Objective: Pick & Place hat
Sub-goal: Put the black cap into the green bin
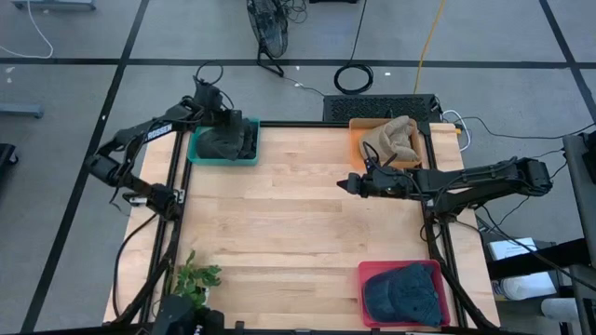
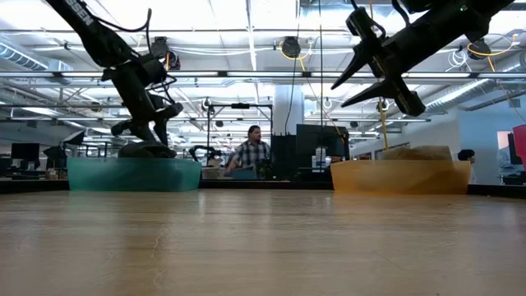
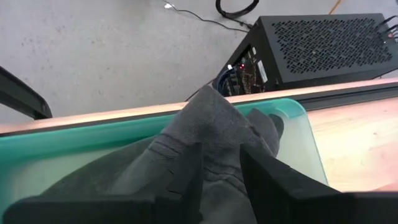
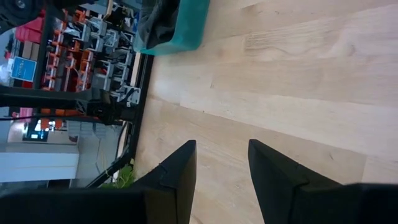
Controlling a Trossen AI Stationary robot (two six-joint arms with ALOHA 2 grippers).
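A dark grey hat (image 1: 219, 144) lies in a teal bin (image 1: 195, 154) at the table's far left corner. My left gripper (image 3: 221, 152) comes down into that bin and is part open just over the hat; in the low view my left gripper (image 2: 146, 131) stands just above the hat's mound (image 2: 144, 150). My right gripper (image 1: 343, 183) hovers open over bare wood in mid-table, clear of everything, beside an orange bin (image 1: 357, 130) holding a tan hat (image 1: 391, 140). In its wrist view my right gripper (image 4: 222, 146) shows only table between the fingers. My left gripper holds its two fingers apart over a raised fold of the grey hat (image 3: 219, 127). The fingers come from above, slanting toward the table's far edge. The cloth peaks up ahead of the fingertips, while the rest of the hat lies in the teal bin (image 3: 62, 146).
A red bin (image 1: 368, 270) with a dark blue hat (image 1: 402, 293) sits at the near right corner. A green plant (image 1: 196, 277) is at the near left edge. A black box (image 1: 377, 107) and cables lie beyond the far edge. The table's middle is bare wood.
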